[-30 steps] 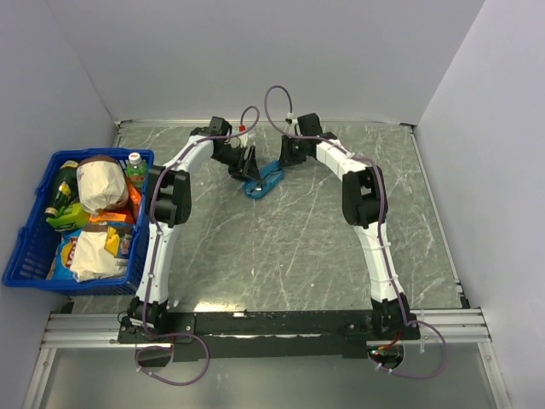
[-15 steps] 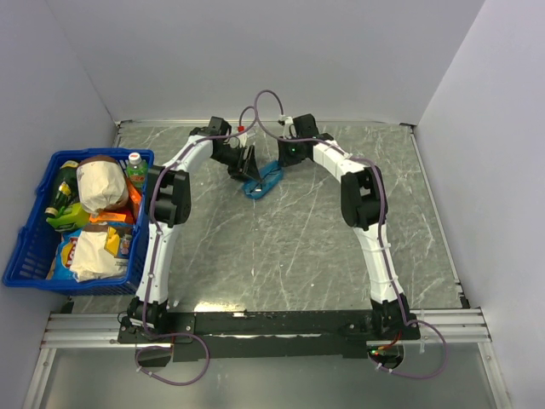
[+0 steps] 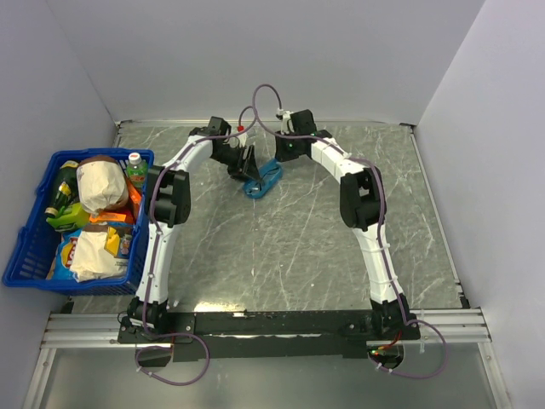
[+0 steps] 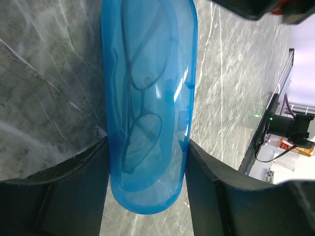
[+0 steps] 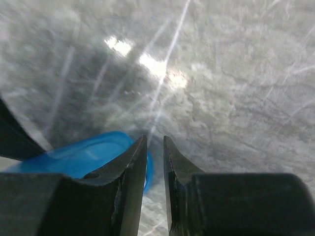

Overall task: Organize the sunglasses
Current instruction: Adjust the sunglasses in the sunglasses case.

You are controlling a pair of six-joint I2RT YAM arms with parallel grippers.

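Observation:
The blue translucent case [image 4: 147, 59] lies on the grey marble table between my left gripper's [image 4: 147, 145] two black fingers, which press on its long sides. The sunglasses [image 4: 140, 98], thin and black-framed, show through the case's lid, lying inside it. In the top view the case [image 3: 266, 179] is at the far middle of the table, with the left gripper [image 3: 249, 164] on its left end. My right gripper [image 3: 283, 150] hovers just beyond the case's far end, its jaws almost touching and empty. The right wrist view shows the case's end [image 5: 83, 155] left of the right gripper [image 5: 155, 140].
A blue basket [image 3: 34, 213] full of bottles and snack bags stands at the table's left edge. The back wall lies close behind both grippers. A cable loops above the right wrist [image 3: 268, 95].
My right gripper has risen a little and turned slightly. The left gripper and the case have not moved.

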